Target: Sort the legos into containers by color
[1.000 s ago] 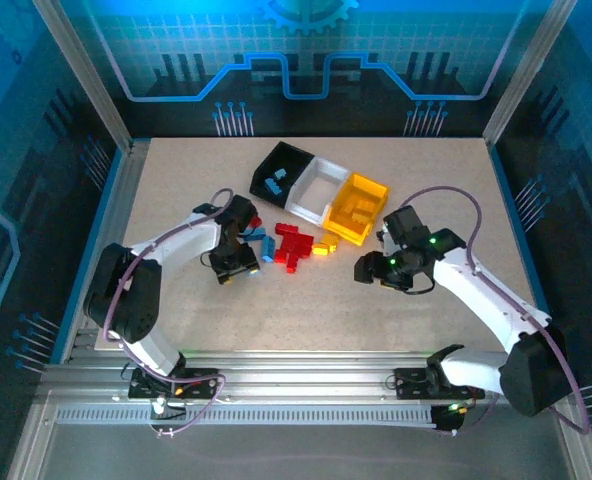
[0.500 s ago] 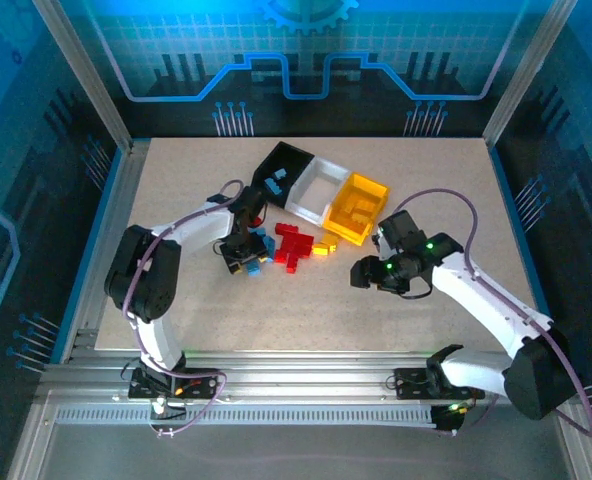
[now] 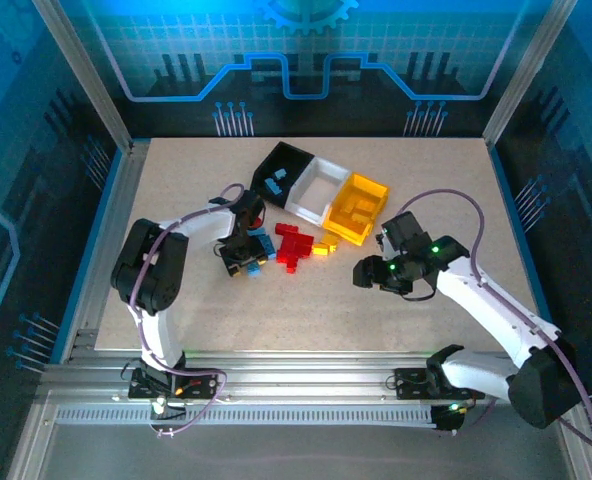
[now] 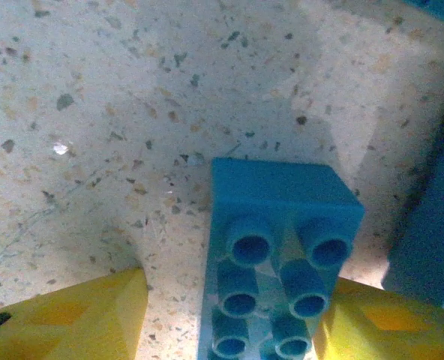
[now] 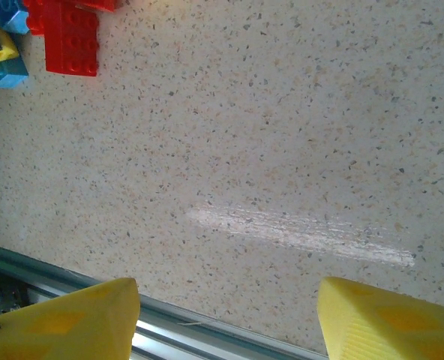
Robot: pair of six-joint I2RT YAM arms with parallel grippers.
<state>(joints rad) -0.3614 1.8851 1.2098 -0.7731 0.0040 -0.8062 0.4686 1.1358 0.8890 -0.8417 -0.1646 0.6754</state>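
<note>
Our left hand (image 3: 239, 263) is down close to the bench (image 3: 446, 190), its fingers partly spread on either side of a blue brick (image 4: 278, 217). One finger looks to be against the brick, while the other stands clear of it. Our right hand (image 5: 226, 296) gapes over bare bench, holding nothing. Red bricks (image 3: 294, 245) lie near the black bin (image 3: 288, 150), white bin (image 3: 328, 164) and yellow bin (image 3: 372, 183).
</note>
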